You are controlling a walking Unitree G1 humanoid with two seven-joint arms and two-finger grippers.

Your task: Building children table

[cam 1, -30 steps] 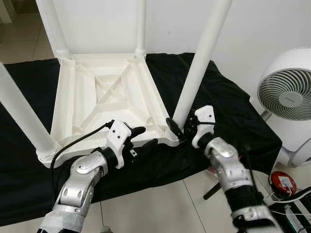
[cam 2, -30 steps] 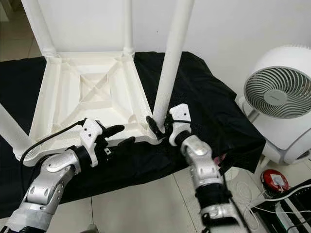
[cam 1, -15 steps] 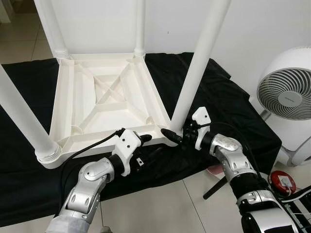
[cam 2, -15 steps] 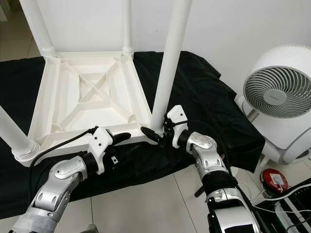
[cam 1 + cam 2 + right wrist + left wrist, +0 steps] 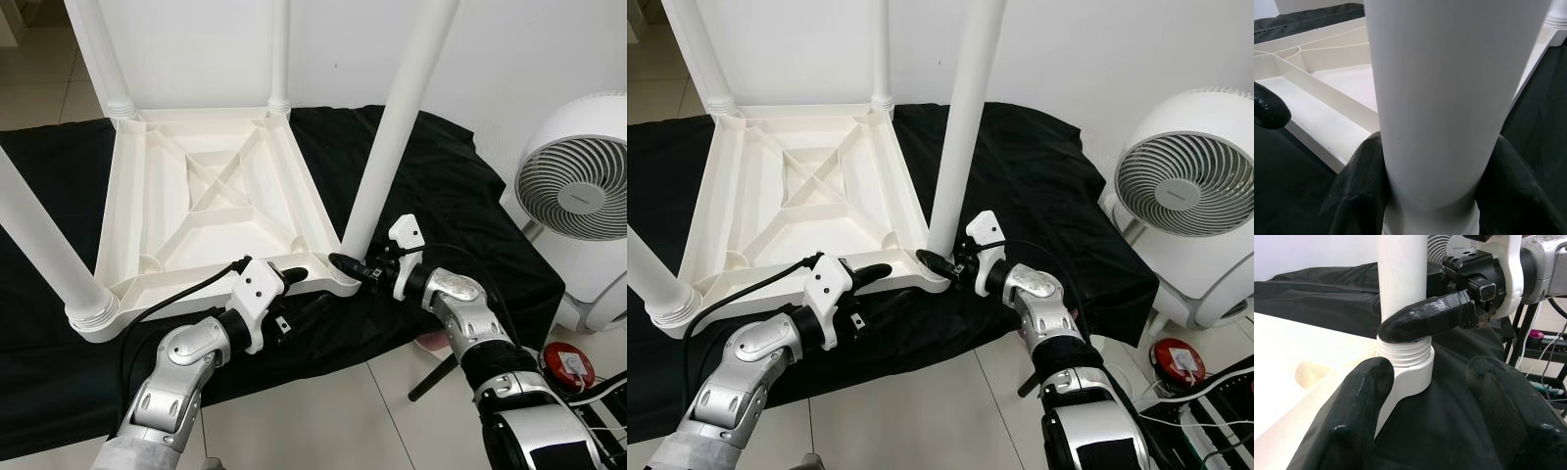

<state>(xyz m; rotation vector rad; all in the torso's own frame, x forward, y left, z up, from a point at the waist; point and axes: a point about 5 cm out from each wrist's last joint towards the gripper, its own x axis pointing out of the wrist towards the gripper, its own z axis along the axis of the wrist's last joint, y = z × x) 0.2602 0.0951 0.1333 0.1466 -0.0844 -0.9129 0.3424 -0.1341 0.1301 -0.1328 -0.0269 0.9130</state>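
Note:
A white children's table lies upside down on a black cloth, its legs pointing up. My right gripper is shut on the near-right leg, just above its threaded collar. In the right wrist view both black fingers press against that leg. My left gripper is open at the table's front rim, close to the same corner. One finger rests over the rim and the other hangs over the cloth. It holds nothing.
The near-left leg and two far legs stand upright around the frame. A white fan stands on the right. A red object and cables lie on the tiled floor in front of the cloth.
Over the last second my right wrist has rolled around the base of the leg. My left gripper has slid right along the front rim towards that corner. Both barely moved in the last half second.

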